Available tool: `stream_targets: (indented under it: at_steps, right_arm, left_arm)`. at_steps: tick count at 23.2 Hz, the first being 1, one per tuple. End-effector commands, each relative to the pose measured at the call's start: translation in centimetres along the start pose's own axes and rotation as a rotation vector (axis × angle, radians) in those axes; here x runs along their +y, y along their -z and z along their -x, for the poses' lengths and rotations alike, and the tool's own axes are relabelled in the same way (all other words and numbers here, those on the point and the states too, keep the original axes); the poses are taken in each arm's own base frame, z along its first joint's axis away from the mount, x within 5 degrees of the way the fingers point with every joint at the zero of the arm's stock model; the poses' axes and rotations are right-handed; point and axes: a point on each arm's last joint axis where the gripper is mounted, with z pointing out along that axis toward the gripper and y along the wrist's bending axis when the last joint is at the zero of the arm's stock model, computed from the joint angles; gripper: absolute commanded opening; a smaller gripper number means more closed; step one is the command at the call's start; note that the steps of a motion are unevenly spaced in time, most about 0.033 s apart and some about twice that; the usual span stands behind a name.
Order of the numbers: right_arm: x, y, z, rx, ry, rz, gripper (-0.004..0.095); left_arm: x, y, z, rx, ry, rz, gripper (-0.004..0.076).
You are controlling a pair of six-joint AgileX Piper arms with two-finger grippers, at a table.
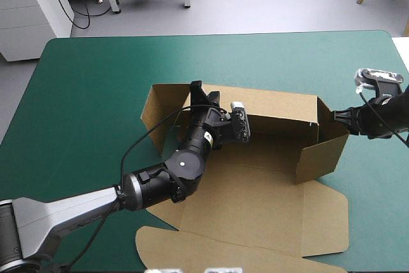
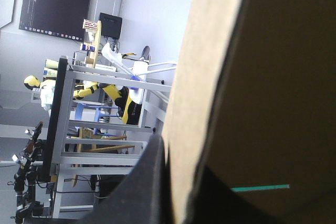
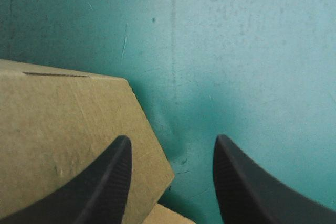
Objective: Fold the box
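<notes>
Gripping the far wall (image 1: 281, 114) of the box (image 1: 255, 183) near its left end, the left gripper (image 1: 197, 93) had its black fingers clamped on the brown board, with the sheet running up between them in the left wrist view. The box sat around the middle of the table (image 1: 96, 81), toward its right and near edges. Its lid (image 1: 243, 247) lay flat and reached the near edge. At the box's right end the right gripper (image 1: 339, 119) held its fingers apart, one over the corner of the raised side flap (image 1: 323, 151) and the other over bare teal-green cover. As nothing seemed to pin the floor panel, a pull on the far wall would likely have dragged the whole box, or creased the board at the clamp. The side flap looked only loosely upright and could have dropped back. A close from there might have caught just its corner. The left arm (image 1: 153, 180) lay across the floor panel, in the way of the left flap tucking inward. Nothing else showed on the table.
</notes>
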Motion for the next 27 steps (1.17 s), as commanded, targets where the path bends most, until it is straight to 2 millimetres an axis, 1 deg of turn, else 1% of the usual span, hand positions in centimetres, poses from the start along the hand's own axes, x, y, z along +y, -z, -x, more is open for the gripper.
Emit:
stream_targets:
  at_steps: [1, 4, 7, 8, 9, 10, 12, 15, 21, 27]
  right_arm:
    - [0.5, 1.9, -0.7, -0.088, 0.035, 0.016, 0.0435]
    - [1.1, 1.8, -2.0, -0.093, 0.084, 0.071, 0.0435]
    - [1.8, 1.5, -3.1, -0.129, 0.109, 0.131, 0.0435]
    - [2.0, 1.2, -3.9, -0.145, 0.117, 0.154, 0.0435]
    - [2.1, 0.9, -4.4, -0.153, 0.134, 0.167, 0.0435]
    - [2.1, 0.0, -5.5, -0.14, 0.166, 0.179, 0.0435]
    - [2.3, -1.3, -6.8, -0.142, 0.223, 0.217, 0.0435]
    - [3.0, -1.5, -7.7, -0.219, 0.255, 0.278, 0.0435]
    - [3.6, -1.5, -9.3, -0.266, 0.352, 0.322, 0.0435]
    - [3.0, -1.2, -10.2, -0.213, 0.378, 0.24, 0.0435]
  left_arm:
    - [2.2, 0.9, 0.7, -0.042, 0.043, 0.056, -0.001]
    - [1.5, 0.5, 0.8, -0.036, -0.007, 0.03, -0.001]
    - [0.2, -0.3, 0.7, -0.009, -0.096, -0.018, -0.001]
    - [-0.7, -0.8, 0.6, 0.007, -0.139, -0.044, -0.001]
    - [-1.1, -1.1, 0.6, 0.013, -0.148, -0.055, -0.001]
    - [-1.7, -1.5, 0.6, 0.021, -0.16, -0.066, -0.001]
    - [-2.2, -1.8, 0.6, 0.026, -0.171, -0.074, -0.001]
    - [-2.2, -1.9, 0.6, 0.025, -0.174, -0.077, -0.001]
    - [-2.3, -1.9, 0.7, 0.014, -0.174, -0.083, -0.001]
    - [-2.3, -1.9, 0.7, 0.018, -0.174, -0.081, -0.001]
